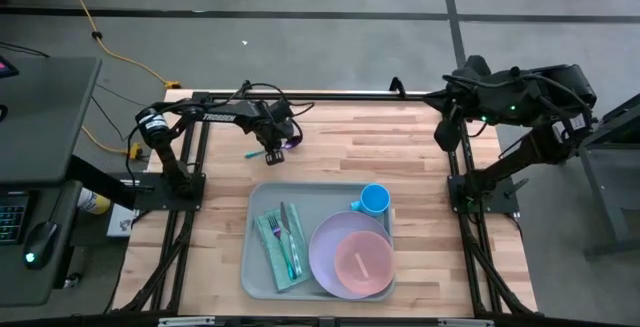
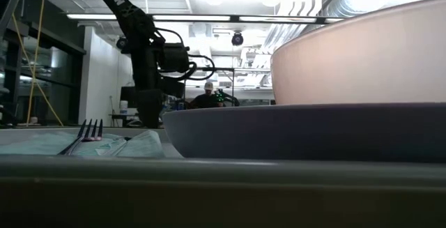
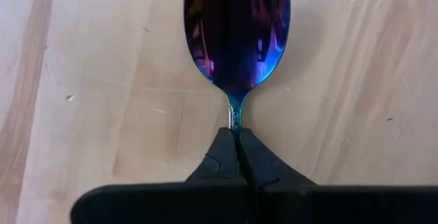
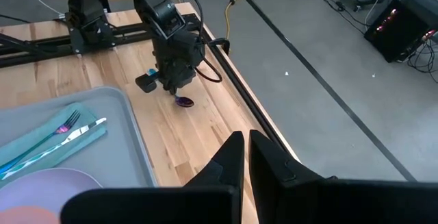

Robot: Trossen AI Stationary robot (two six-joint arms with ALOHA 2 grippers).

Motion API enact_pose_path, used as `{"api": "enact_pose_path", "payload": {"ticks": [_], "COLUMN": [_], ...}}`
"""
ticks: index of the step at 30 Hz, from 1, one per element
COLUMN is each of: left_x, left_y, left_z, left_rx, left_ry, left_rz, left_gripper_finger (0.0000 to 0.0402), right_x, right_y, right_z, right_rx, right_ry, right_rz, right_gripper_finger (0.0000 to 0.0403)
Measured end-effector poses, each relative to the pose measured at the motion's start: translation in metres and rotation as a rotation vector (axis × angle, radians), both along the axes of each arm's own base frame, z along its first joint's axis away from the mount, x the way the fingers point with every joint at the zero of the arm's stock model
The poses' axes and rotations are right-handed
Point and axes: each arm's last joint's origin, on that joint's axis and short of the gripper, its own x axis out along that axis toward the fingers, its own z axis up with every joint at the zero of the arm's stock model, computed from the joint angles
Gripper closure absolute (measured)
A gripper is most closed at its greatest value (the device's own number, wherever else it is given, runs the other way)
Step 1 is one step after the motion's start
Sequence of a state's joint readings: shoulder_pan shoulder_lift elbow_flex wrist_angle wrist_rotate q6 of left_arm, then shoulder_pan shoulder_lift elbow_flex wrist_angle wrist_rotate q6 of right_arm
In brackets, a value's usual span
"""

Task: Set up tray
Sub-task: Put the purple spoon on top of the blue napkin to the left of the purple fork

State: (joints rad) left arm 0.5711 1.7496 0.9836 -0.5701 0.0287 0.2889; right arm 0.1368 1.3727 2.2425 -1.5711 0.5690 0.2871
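An iridescent blue-purple spoon (image 3: 236,32) lies on the wooden table beyond the tray's far left corner, with its teal handle (image 1: 254,153) toward the table's left. My left gripper (image 1: 276,147) stands over the spoon, shut on it. The pale grey-green tray (image 1: 252,272) sits at the table's near middle. It holds a teal napkin (image 1: 272,252) with a fork and knife (image 1: 289,235), a lavender plate (image 1: 325,252) with a pink bowl (image 1: 362,262), and a blue cup (image 1: 374,200). My right gripper (image 4: 246,152) waits shut, raised at the far right. My left gripper pinches the spoon's thin neck (image 3: 235,116), just behind the bowl, between its two fingertips (image 3: 222,148). The fingers come steeply from above and close from either side of the neck. The spoon lies flat, its bowl on the wood.
The black frame rail (image 1: 330,95) runs along the far edge just behind the spoon. Bare wood lies between the spoon and the tray's far rim (image 1: 300,184). In the low view a person (image 2: 207,97) sits far off in the room.
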Motion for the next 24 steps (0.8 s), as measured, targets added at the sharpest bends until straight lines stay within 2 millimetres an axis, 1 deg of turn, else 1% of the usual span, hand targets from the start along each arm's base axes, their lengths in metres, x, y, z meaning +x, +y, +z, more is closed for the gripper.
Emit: {"api": "enact_pose_path", "payload": {"ticks": [4, 7, 9, 11, 15, 20, 24], "left_x": [-0.001, -0.003, -0.006, -0.011, -0.022, -0.036, -0.052], "left_y": [0.002, 0.001, 0.0, -0.003, -0.009, -0.019, -0.029], "left_z": [0.0, 0.003, 0.007, 0.015, 0.041, 0.081, 0.111], "left_rx": [-0.015, -0.017, -0.016, -0.02, -0.006, 0.027, 0.06], "left_ry": [-0.007, -0.014, -0.01, -0.008, -0.037, -0.181, -0.296], "left_rz": [0.001, 0.008, 0.017, 0.042, 0.146, 0.308, 0.382], "left_gripper_finger": [0.0388, 0.0389, 0.0389, 0.0389, 0.039, 0.039, 0.039], "right_x": [0.0, 0.0, -0.001, -0.001, -0.006, -0.011, -0.014], "right_y": [0.0, 0.0, 0.0, 0.0, -0.001, -0.002, -0.005], "right_z": [0.0, 0.0, 0.0, 0.0, 0.002, 0.004, 0.005], "right_rx": [0.0, -0.001, -0.001, -0.001, -0.004, -0.018, -0.027], "right_ry": [0.0, 0.0, -0.002, -0.003, -0.014, -0.028, -0.036], "right_rz": [0.0, -0.001, 0.0, -0.001, -0.006, -0.025, -0.053], "right_gripper_finger": [0.0403, 0.0403, 0.0403, 0.0403, 0.0403, 0.0403, 0.0403]}}
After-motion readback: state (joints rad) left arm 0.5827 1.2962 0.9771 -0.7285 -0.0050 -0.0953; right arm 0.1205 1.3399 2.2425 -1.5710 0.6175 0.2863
